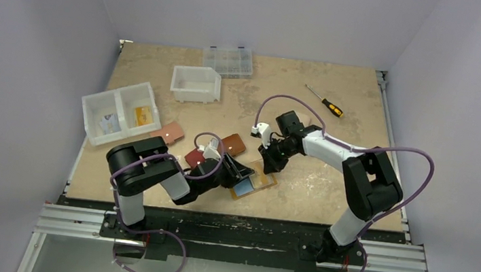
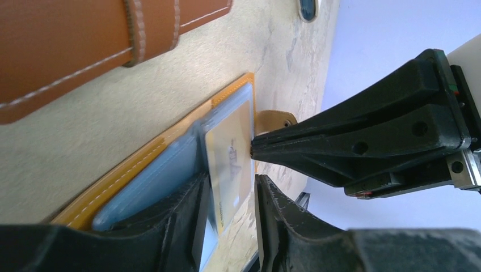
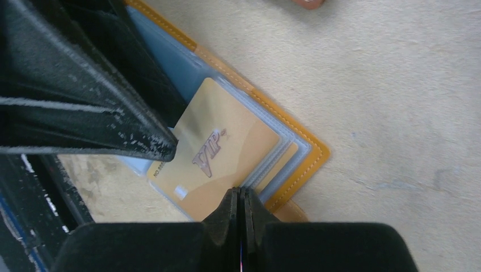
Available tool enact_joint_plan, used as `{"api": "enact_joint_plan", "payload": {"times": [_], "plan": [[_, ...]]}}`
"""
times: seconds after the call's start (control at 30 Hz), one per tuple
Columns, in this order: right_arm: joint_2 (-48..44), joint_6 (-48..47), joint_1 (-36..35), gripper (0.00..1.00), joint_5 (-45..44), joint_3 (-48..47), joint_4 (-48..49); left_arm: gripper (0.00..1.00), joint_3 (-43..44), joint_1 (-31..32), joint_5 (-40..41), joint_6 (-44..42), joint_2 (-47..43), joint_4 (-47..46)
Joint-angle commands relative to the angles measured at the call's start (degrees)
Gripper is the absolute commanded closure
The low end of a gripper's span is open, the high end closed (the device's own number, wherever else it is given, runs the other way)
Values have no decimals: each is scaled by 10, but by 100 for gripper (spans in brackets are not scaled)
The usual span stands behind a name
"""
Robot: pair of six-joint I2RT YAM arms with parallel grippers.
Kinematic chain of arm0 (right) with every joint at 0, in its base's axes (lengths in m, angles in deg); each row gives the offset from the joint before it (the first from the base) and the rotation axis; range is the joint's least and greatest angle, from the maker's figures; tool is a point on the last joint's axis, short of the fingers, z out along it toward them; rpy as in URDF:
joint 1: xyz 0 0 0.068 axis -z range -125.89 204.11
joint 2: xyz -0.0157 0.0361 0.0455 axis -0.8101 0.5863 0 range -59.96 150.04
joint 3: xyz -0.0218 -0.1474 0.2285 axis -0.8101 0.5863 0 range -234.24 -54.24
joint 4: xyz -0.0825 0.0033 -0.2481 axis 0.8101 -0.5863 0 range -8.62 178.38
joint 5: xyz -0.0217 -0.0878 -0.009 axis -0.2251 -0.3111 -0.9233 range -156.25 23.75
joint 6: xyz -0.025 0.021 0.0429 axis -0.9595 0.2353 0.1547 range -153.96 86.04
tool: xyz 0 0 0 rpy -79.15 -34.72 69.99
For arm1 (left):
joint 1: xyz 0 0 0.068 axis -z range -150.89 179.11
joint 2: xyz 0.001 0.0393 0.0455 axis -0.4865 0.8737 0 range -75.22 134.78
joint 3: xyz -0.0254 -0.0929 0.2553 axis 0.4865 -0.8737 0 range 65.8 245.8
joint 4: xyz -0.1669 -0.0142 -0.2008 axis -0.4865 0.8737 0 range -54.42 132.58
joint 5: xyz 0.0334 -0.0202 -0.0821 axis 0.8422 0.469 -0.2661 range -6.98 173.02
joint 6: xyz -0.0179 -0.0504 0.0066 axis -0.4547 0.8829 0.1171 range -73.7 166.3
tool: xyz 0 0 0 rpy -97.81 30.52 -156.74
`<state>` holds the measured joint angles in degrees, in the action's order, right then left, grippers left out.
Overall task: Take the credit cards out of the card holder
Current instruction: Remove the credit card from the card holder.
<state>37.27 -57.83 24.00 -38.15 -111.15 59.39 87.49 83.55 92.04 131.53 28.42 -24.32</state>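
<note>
The right hand (image 3: 241, 192) is clenched shut, and its tip touches the edge of the gold credit card (image 3: 227, 141). The card lies flat in the open card holder (image 3: 306, 150) on the bench (image 3: 397, 113). The left hand (image 2: 231, 187), fingers apart, sits over the card's other end.

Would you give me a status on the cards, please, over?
Left tool open, pressing on card holder. Right tool shut on gold card. Card not yet out. Nothing blocking.

card holder (image 1: 258, 184) | blkd left by L tool (image 1: 241, 174), far side by R tool (image 1: 267, 163) | right side open
</note>
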Motion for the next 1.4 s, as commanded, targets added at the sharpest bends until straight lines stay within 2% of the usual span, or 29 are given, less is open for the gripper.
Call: {"api": "enact_joint_plan", "payload": {"times": [0.0,0.43,0.57,0.73,0.93,1.17,1.27,1.37], "plan": [[13,-4,-17,100,75,-9,-32,66,-24,-2,1,5,14,-88],[11,15,-17,100,66,-7,-15,100,-41,-14,-44,-16,106,-234],[11,27,-15,100,29,-3,-3,100,-50,-18,-57,-35,113,-249],[12,50,-7,99,-39,7,20,100,-74,-28,-60,-67,76,-209],[19,56,-7,97,-76,10,28,100,-90,-36,-69,-84,49,-176],[17,54,-6,97,-88,12,29,100,-113,-41,-87,-84,47,-198],[7,33,-6,92,-78,10,23,100,-126,-44,-88,-95,32,-200],[-15,6,-6,85,-39,6,6,100,-136,-46,-88,-119,-8,-164]]}}
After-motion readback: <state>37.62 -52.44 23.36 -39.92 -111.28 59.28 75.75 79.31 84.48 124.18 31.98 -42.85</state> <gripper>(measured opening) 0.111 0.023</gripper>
